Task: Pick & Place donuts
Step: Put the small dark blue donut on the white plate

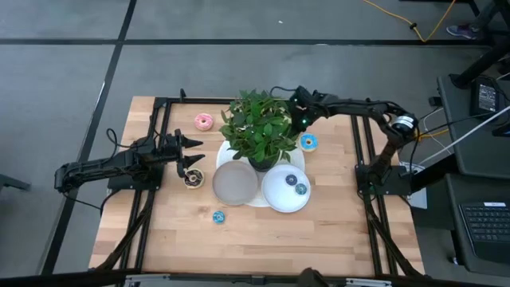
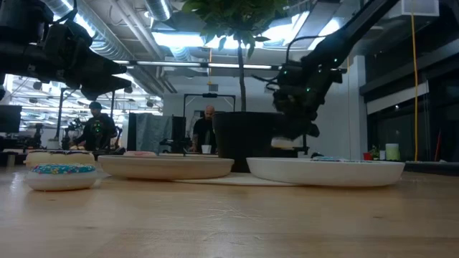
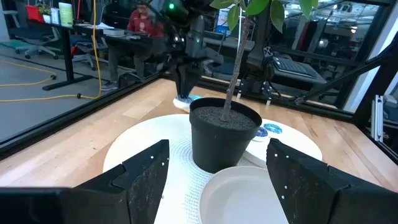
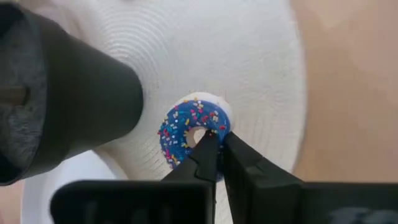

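Note:
My right gripper [image 1: 306, 126] reaches down beside the potted plant and is shut on a blue-iced sprinkled donut [image 4: 186, 134], not the blue donut [image 1: 308, 143] at the white mat's edge. My left gripper [image 1: 190, 151] hovers open at the table's left, above a chocolate donut [image 1: 194, 179] that lies flat on the wood. A pink donut [image 1: 203, 121] and a small blue donut [image 1: 218, 216] also rest on the table. Two mini donuts [image 1: 296, 185] lie on the white plate. My right gripper comes from above, pointing down, at the blue donut's ring wall [image 4: 219, 124]. One fingertip [image 4: 208, 138] stands at the hole and the other [image 4: 235, 146] outside the rim, pinching the ring. The donut is level, low over the mat; whether it still rests there I cannot tell.
A black pot with a leafy plant [image 1: 259, 131] stands on a round white woven mat [image 4: 249, 56], close beside the right gripper. A grey plate [image 1: 235, 183] and a white plate [image 1: 275, 199] lie in front of it. Bare wood spreads along the near edge. People are in the room behind.

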{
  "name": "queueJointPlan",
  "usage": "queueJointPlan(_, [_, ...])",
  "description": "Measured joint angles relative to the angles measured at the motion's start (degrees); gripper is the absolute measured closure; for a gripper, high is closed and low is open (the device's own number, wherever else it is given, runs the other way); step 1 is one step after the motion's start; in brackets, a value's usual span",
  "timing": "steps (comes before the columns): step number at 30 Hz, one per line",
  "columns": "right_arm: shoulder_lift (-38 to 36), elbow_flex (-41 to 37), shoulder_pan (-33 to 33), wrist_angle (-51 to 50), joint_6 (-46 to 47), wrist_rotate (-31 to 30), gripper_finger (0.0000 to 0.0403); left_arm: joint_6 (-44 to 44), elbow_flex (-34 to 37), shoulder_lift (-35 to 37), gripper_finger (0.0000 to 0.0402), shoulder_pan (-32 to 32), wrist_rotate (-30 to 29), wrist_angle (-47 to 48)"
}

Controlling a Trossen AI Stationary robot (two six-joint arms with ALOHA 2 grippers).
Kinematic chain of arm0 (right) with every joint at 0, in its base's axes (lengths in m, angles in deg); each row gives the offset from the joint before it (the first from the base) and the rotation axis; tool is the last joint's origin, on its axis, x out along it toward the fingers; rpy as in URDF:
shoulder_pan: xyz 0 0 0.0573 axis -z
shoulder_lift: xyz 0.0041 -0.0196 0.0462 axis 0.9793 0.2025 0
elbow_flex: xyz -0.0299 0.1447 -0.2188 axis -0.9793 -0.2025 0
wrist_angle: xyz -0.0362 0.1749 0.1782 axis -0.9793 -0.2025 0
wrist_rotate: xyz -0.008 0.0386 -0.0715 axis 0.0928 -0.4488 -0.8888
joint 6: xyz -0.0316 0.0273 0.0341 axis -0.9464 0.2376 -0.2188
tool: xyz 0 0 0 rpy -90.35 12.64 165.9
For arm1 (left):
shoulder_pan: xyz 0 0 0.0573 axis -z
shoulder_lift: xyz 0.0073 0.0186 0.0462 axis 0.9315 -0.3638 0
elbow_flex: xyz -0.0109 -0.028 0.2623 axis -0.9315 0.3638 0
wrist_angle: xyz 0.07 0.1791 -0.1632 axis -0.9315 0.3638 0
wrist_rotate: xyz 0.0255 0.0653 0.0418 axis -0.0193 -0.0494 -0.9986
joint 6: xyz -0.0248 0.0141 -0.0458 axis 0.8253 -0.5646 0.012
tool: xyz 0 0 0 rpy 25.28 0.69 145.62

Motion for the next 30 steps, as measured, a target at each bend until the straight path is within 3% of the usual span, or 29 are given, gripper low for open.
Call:
queueJointPlan(16, [-5.95, 0.00, 2.88, 0.59, 19.30, -9.78, 0.0386, 0.00, -0.01, 0.00, 0.0142, -0.01, 0.00, 0.00])
queueJointPlan(24, [-11.21, 0.00, -1.56, -2.19, 28.07, -16.25, 0.0385, 0.00, -0.01, 0.00, 0.0142, 0.00, 0.00, 0.00])
queueJointPlan(30, [-15.19, 0.00, -5.99, -6.14, 28.76, -18.37, 0.0385, -0.01, -0.01, 0.00, 0.0142, 0.00, -0.02, 0.00])
